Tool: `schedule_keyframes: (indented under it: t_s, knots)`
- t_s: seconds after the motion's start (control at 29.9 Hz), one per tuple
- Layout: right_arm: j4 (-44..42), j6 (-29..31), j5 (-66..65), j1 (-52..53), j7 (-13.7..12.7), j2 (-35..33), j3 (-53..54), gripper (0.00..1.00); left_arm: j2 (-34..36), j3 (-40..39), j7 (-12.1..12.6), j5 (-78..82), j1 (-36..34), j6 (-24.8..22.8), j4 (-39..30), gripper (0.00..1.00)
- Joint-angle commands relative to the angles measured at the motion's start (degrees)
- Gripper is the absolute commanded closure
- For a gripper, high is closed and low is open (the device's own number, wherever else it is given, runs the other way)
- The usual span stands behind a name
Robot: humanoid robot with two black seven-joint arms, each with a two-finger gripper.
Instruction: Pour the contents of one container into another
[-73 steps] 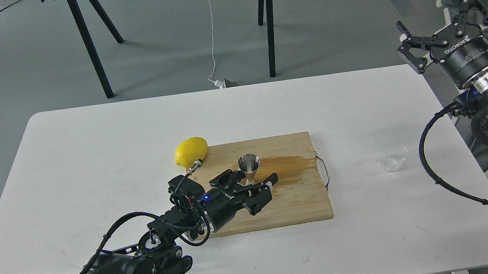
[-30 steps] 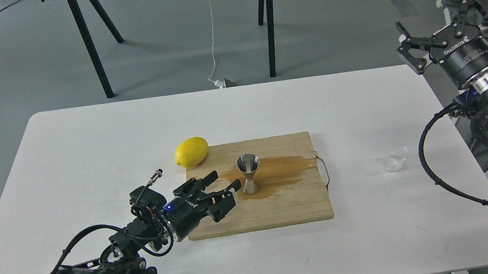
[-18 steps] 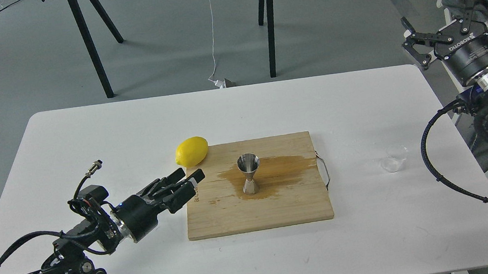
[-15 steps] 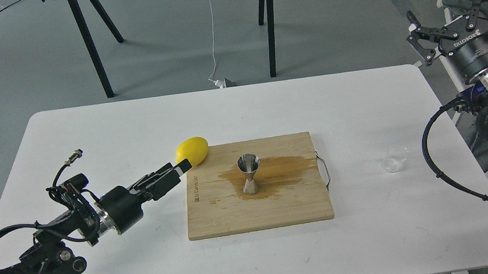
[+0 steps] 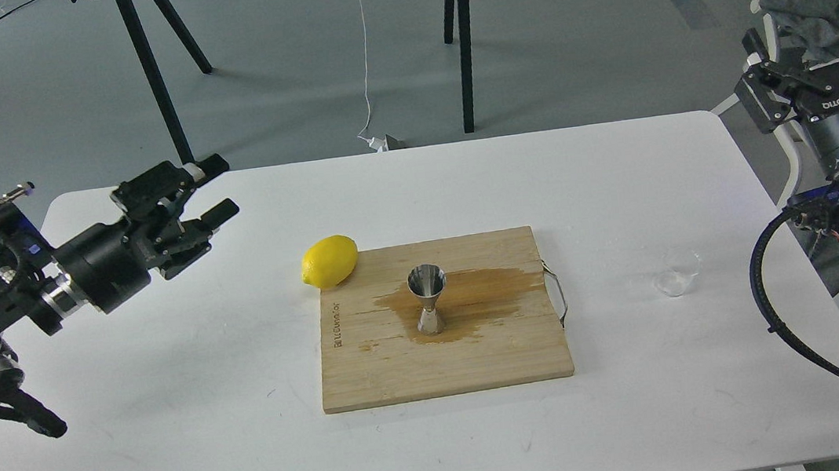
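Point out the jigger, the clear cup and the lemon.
jigger (image 5: 427, 299), head view, on its narrow waist.
clear cup (image 5: 676, 272), head view, on its side wall.
lemon (image 5: 329, 261), head view, on its middle.

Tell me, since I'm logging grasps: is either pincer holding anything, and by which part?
Nothing is held. The left pincer and the right pincer are both open and empty, off the table.

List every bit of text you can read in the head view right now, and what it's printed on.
"ROBOTIQ": on the body of the right end effector, seen upside down.
Dark lettering along the left edge of the wooden cutting board, running sideways: too small and blurred to read.
No text readable on the left end effector, jigger, lemon or clear cup.
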Motion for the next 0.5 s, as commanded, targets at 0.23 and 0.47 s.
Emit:
schedule_keyframes:
  t_s: [0.23, 0.47]
  knots:
    - [18.71, -20.19, 5.88, -20.94, 0.25, -0.63, 7.26, 0.01, -0.63, -1.72, 0.00, -28.19, 0.57, -0.03, 8.52, 0.10]
    - [20.12, -35.49, 5.70, -23.94, 1.12, -0.02, 6.83, 0.01, -2.91, -1.72, 0.00, -36.21, 1.63, -0.03, 8.52, 0.07]
